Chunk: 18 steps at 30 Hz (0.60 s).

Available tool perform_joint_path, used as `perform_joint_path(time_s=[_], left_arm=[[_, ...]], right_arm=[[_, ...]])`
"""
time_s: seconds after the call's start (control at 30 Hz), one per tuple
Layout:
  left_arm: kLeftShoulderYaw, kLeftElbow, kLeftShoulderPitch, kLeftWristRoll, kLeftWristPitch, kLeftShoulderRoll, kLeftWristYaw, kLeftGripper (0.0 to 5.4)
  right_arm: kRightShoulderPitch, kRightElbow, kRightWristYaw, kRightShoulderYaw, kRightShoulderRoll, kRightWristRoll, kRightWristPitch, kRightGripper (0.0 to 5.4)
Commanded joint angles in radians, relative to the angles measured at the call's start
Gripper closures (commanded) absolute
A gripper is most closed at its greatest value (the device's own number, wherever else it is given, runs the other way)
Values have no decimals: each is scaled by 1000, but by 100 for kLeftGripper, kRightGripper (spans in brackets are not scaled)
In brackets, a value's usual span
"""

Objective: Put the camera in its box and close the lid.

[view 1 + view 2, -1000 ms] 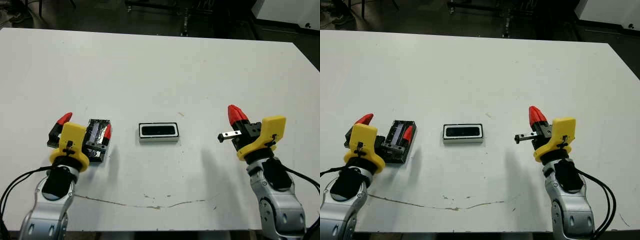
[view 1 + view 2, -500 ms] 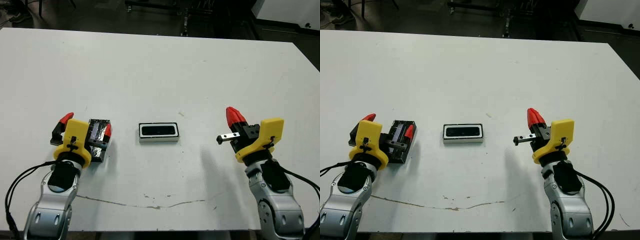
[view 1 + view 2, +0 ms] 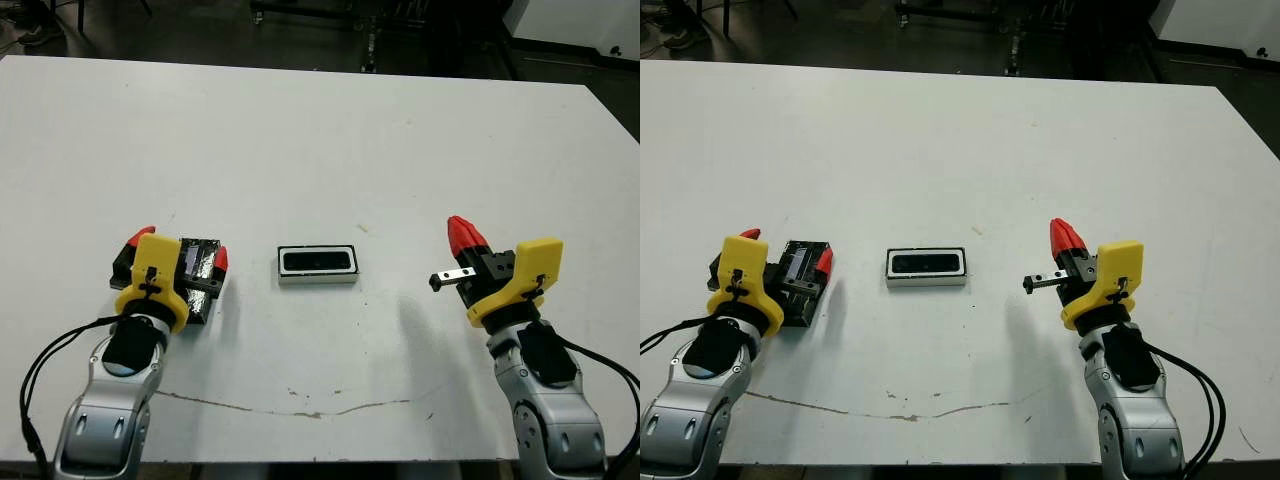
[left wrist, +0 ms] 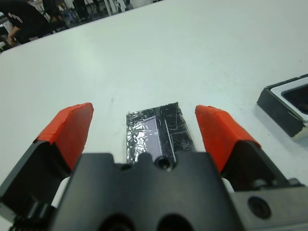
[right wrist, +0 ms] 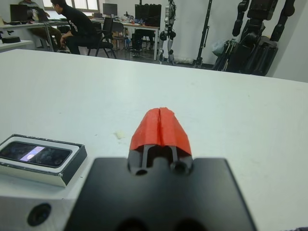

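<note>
1. The left gripper [image 4: 144, 132] is straddling the lid [image 4: 161, 131], fingers spread wide, gripping nothing, left of the box [image 3: 318, 264].
2. The camera [image 3: 318, 261] is lying inside the box.
3. The right gripper [image 5: 160, 127] is sitting pinched together, empty.
4. The glossy, stiff lid looks slippery; its long edges offer the surest grasp.

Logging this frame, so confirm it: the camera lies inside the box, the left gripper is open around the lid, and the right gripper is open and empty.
One thing is wrong: the right gripper is shut, its red fingers pressed together in the right wrist view, and it holds nothing. The rest stands: the camera lies inside the box, and the left gripper is open around the lid.
</note>
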<state>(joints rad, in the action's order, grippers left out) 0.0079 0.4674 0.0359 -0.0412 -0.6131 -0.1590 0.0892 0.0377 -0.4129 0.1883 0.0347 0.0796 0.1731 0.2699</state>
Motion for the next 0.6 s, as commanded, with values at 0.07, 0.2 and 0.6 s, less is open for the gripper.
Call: perform_joint_path(time_s=[0.07, 0.2, 0.6], left_arm=[[-7, -5, -5, -8, -37, -12, 2, 0], [-20, -3, -4, -30, -64, -24, -2, 0], [-45, -28, -14, -63, -138, -36, -6, 0]], right_arm=[[9, 5, -7, -1, 6, -2, -8, 539], [11, 3, -7, -1, 5, 2, -2, 539], [14, -1, -6, -7, 4, 7, -8, 539]])
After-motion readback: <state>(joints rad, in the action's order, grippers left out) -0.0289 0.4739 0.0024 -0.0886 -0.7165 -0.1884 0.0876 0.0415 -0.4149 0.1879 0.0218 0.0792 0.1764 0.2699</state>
